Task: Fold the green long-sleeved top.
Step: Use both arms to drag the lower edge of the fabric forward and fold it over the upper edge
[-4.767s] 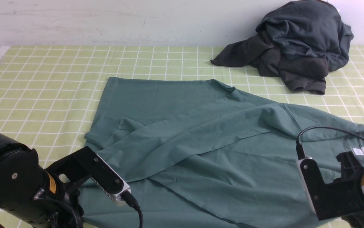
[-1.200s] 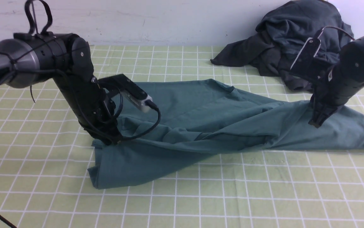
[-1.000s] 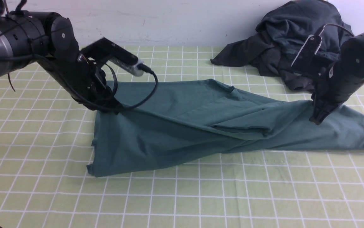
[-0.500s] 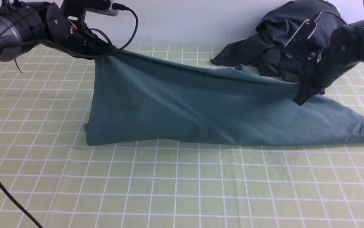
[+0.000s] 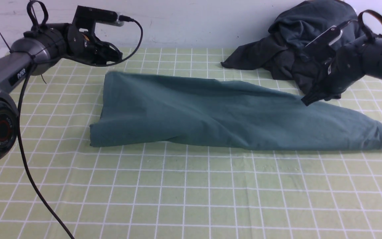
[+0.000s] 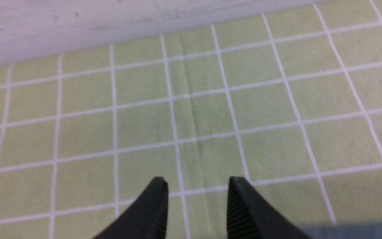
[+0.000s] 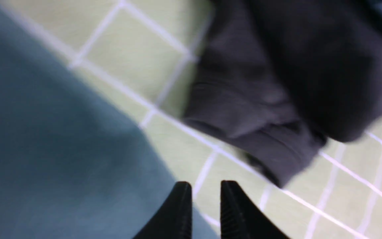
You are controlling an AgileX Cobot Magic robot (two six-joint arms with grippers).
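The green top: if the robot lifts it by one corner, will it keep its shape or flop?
Probably floppy: the green top lies limp in soft folds, so a lifted corner would likely sag. It looks thin and light, so a push would probably bunch it on the checked cloth rather than slide it whole.

You see a plain teal-green top (image 5: 230, 116) with no print showing, on a counter (image 5: 191, 199) covered in pale yellow-green crossed by a white grid of squares. The heaped garments (image 5: 310, 49) are dark charcoal-grey and the wall (image 5: 194, 20) is off-white. Your left pincer (image 6: 197, 181) and right pincer (image 7: 206, 184) are black, their inner faces finely ribbed.
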